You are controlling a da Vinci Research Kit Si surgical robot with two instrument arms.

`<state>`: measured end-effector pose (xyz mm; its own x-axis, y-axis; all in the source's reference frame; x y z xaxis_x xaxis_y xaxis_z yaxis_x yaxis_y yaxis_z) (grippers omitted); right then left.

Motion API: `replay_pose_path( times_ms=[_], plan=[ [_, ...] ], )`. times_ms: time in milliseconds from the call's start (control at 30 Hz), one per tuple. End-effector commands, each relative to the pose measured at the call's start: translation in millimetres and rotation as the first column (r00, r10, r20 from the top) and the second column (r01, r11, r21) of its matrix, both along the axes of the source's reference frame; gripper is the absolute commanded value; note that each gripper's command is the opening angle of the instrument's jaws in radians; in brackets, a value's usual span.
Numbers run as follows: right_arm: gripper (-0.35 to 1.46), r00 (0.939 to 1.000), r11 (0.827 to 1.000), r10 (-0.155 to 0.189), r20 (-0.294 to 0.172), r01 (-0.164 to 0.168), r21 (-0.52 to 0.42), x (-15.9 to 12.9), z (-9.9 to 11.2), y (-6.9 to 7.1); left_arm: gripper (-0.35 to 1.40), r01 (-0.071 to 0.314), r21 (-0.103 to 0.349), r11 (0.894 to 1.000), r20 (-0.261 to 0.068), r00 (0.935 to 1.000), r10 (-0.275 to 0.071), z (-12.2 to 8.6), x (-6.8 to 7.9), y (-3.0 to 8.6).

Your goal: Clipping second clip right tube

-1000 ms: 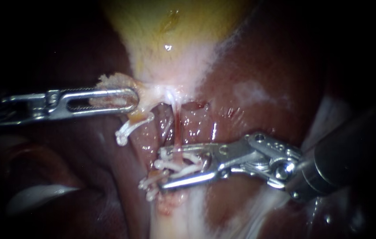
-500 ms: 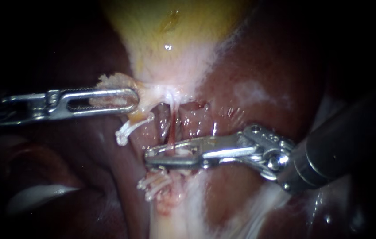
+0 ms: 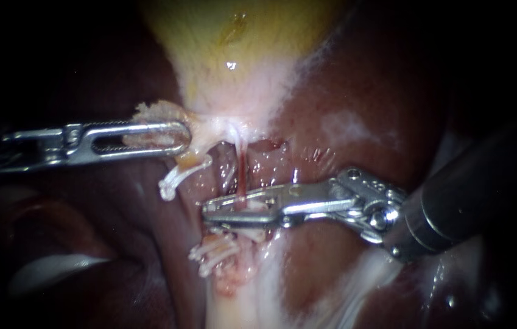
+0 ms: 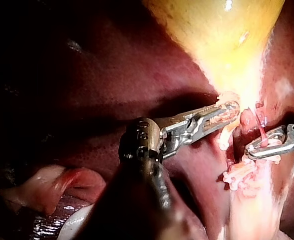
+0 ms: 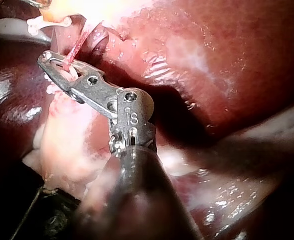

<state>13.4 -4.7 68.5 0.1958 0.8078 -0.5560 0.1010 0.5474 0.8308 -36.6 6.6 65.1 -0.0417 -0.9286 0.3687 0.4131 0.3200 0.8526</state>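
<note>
Right instrument point(image 3: 207, 212) — now clamped across right tube point(image 3: 241, 181)

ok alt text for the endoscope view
My right silver instrument is clamped across a thin red tube, just above white clips. My left silver instrument grips pale tissue below the yellow gallbladder, with dark red liver around.

Light pools bright on the gallbladder point(image 3: 234, 55), glints off the wet liver point(image 3: 343, 158) and the metal right instrument point(image 3: 206, 212), and drops to black at the edges.
</note>
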Motion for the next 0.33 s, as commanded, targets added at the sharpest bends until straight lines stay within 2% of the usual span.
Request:
replay_pose_path(
  times_ms=[33, 333],
  plan=[
    [-0.35, 1.0000, 1.000, 0.000, 0.000, 0.000, 0.000, 0.0, 0.0, 0.0, -0.35, 0.000, 0.000, 1.000, 0.000, 1.0000, 0.000, 0.0, 0.0, 0.0],
    [-0.35, 1.0000, 1.000, 0.000, -0.001, 0.000, 0.000, -0.1, 0.0, 0.1, -0.35, 0.000, 0.000, 1.000, 0.000, 1.0000, 0.000, 0.0, 0.0, 0.0]
  ],
)
